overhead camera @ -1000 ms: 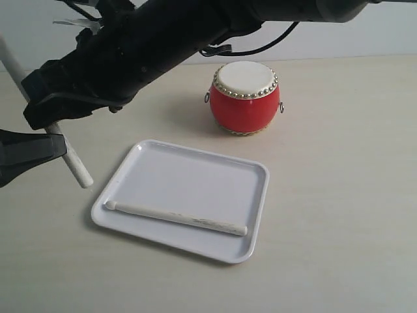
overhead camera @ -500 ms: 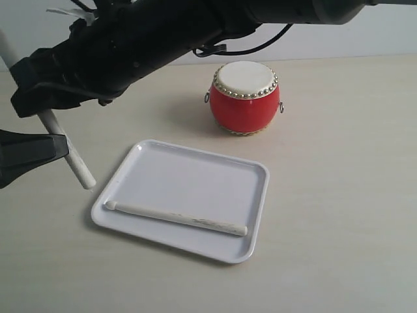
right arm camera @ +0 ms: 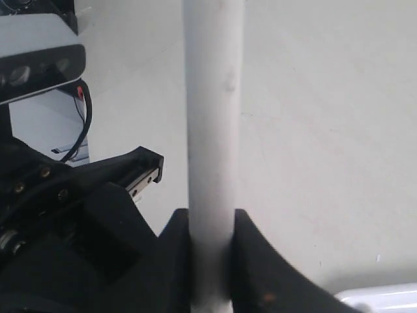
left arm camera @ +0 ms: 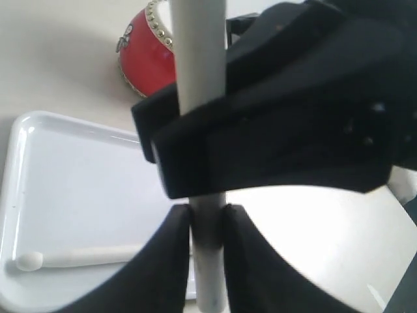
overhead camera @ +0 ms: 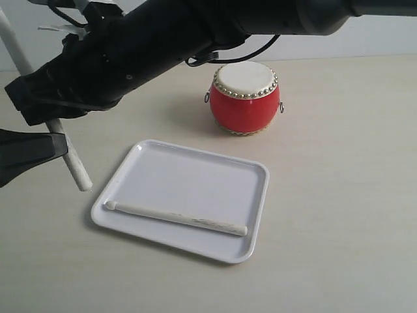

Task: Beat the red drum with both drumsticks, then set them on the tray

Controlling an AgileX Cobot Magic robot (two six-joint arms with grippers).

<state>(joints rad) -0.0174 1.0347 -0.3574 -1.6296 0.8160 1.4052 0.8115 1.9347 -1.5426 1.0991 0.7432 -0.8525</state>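
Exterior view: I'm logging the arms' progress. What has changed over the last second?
The right gripper shifted slightly and closed on the held drumstick, above the left gripper, which still pinches it. The other drumstick on the tray, the tray and the red drum stayed put.

drumstick (right arm camera: 212, 98): pinched between jaws, both touching | tray (right arm camera: 386, 297): corner in view | black arm (right arm camera: 58, 261): beside drumstick

Bright, even, diffuse light fills every view. The red drum (overhead camera: 245, 104) and the tray (overhead camera: 257, 215) throw only faint, soft-edged shadows on the bench (overhead camera: 339, 195). In the left wrist view glare bleaches the tray's gloss, and the held drumstick (left arm camera: 199, 65), close to the lens, is blurred.
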